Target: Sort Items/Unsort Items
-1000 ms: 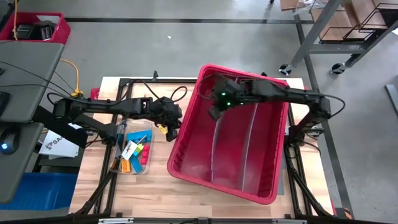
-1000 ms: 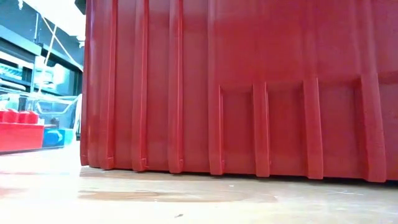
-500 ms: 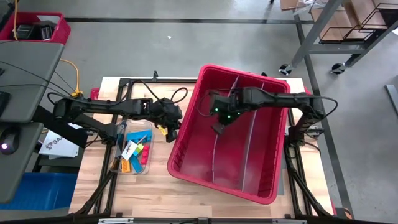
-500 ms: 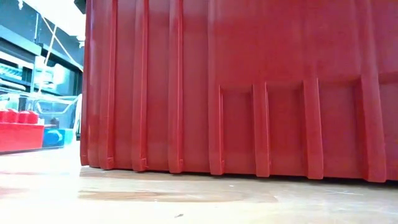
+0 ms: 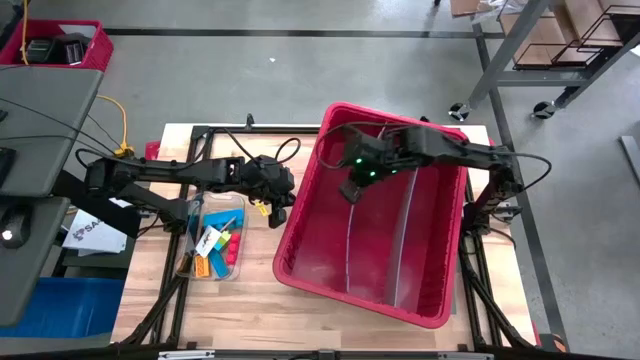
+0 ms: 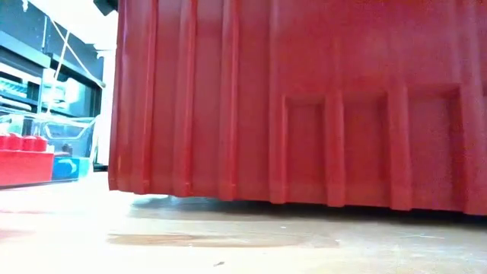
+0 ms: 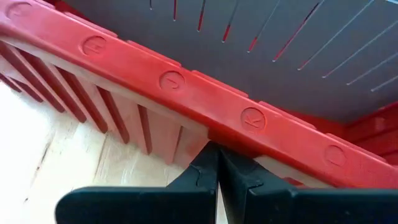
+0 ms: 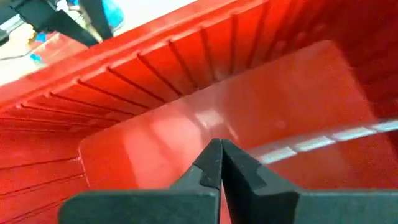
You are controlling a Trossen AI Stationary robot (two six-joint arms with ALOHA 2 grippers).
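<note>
A large red bin (image 5: 375, 215) takes up the table's right half, and its ribbed wall (image 6: 304, 99) fills the low view. The items (image 5: 210, 243), small orange, yellow, blue and green pieces, lie in a clear tray (image 5: 232, 208) left of the bin. My left gripper (image 5: 281, 207) is shut at the bin's left rim. My right gripper (image 5: 350, 190) is shut inside the bin, over its floor (image 8: 186, 143), with nothing between its fingers. It does not touch the floor. My left gripper has its shut fingertips (image 7: 219, 163) against the underside of the bin's left rim (image 7: 214, 132), outside the wall. The fingers come from the table's left, slanting down. The bin's left side is lifted off the table.
Bare wooden tabletop (image 5: 250, 300) lies near the front edge, left of the bin. A desk with a mouse (image 5: 12, 235) and papers (image 5: 90, 232) stands off the table's left side. Red blocks (image 6: 23, 156) show at the left in the low view.
My right gripper dipped toward the bin's floor, then rose again and drew back a little toward the far edge, staying shut. The bin has shifted slightly toward the table's right, and its bottom edge stands higher in the low view than before.
</note>
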